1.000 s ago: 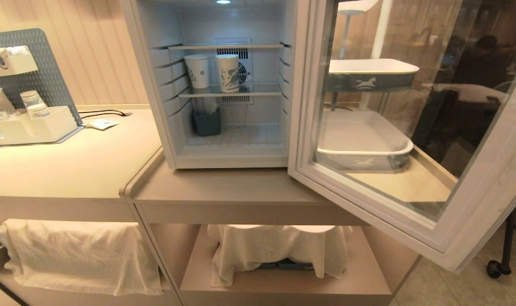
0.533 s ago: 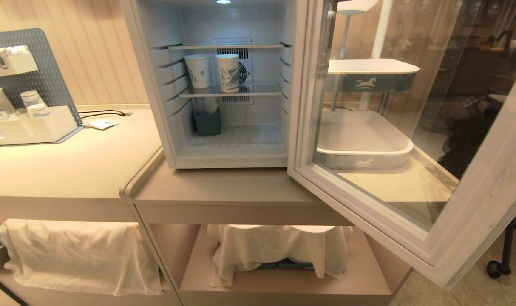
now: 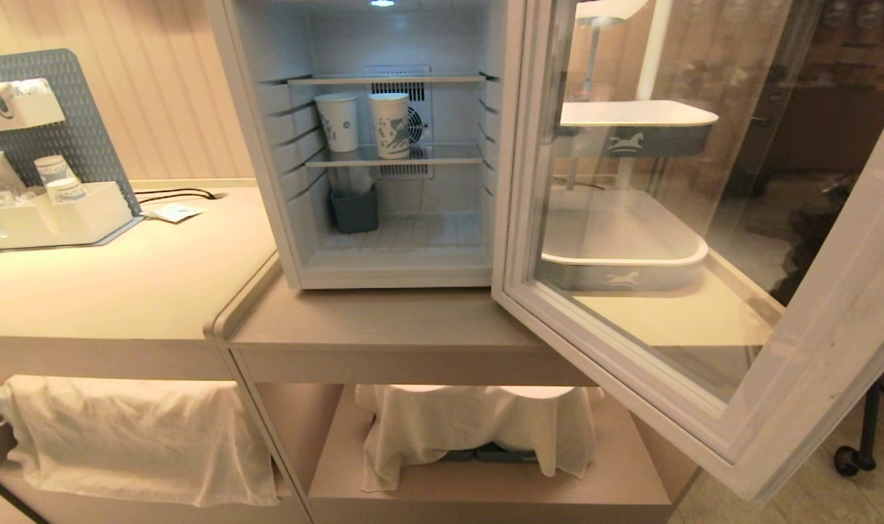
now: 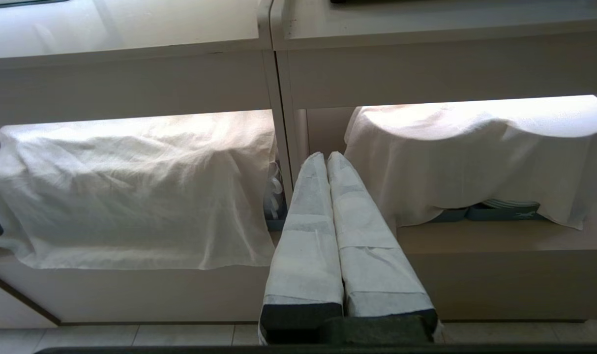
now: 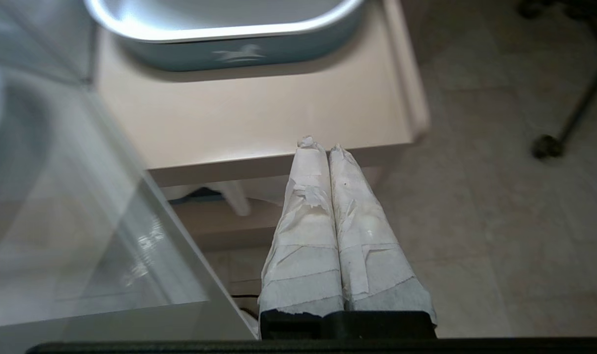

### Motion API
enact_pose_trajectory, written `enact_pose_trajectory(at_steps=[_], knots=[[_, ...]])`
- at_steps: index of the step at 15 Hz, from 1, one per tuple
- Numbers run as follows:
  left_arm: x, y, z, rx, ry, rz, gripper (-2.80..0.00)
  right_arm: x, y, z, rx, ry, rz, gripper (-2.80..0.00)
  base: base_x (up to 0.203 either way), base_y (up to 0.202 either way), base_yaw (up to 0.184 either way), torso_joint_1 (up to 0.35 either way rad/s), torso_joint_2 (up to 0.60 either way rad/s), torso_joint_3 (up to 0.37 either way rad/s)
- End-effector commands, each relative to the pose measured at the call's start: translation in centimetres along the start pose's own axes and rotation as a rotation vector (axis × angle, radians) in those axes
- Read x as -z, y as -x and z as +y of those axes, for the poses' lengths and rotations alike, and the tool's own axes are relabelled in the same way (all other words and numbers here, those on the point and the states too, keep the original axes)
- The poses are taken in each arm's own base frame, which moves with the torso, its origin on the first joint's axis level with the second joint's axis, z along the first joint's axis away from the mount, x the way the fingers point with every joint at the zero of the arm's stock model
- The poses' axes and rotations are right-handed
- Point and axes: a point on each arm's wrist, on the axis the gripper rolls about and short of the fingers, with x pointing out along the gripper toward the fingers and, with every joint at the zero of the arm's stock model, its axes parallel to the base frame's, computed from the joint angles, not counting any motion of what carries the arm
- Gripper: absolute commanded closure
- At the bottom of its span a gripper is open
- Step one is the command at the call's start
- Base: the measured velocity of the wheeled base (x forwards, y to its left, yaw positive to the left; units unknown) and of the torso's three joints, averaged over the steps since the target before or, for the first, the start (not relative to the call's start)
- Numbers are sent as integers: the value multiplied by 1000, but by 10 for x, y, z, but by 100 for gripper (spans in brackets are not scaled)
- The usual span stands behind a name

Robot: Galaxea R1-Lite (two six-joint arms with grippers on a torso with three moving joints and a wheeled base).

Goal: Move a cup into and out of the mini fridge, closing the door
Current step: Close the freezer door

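Note:
The mini fridge (image 3: 260, 145) stands open on the counter. On its middle shelf the cup (image 3: 391, 125) with the blue swirl is upright, beside a white cup (image 3: 338, 121) with a small emblem. The glass door (image 3: 835, 327) hangs open to the right, towards me. Neither gripper shows in the head view. My right gripper (image 5: 320, 145) is shut and empty, pointing down past the counter's corner, with the door's frame (image 5: 190, 246) close beside it; contact cannot be made out. My left gripper (image 4: 326, 155) is shut and empty, parked low before the cloth-covered shelves.
A white organiser (image 3: 56, 211) with stacked cups sits on the left counter. A two-tier tray stand (image 3: 631, 124) is behind the glass. A dark bin (image 3: 354, 211) stands on the fridge floor. Cloths (image 3: 478, 422) drape the lower shelves. A castor (image 3: 846, 460) is on the floor at the right.
The door's free edge has swung a little lower and to the left in the head view, towards closing. The cups and the rest of the scene stay put.

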Motion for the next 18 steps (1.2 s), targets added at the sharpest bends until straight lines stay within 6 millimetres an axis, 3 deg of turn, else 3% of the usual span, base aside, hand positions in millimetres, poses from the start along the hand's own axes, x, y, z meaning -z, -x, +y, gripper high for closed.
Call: enact_pose_trajectory(at_steps=[1,10,18], knots=[[0,0,0,-1,0,0,0,0,14,5,-54,4,-29,0,0,0,0,0,0,0],[0,0,0,-1,-1,0,0,8,45,24,-260,-61,-59,0,0,0,0,0,0,0],[0,0,0,-1,-1,0,0,5,56,36,-397,-156,-43,0,0,0,0,0,0,0]])
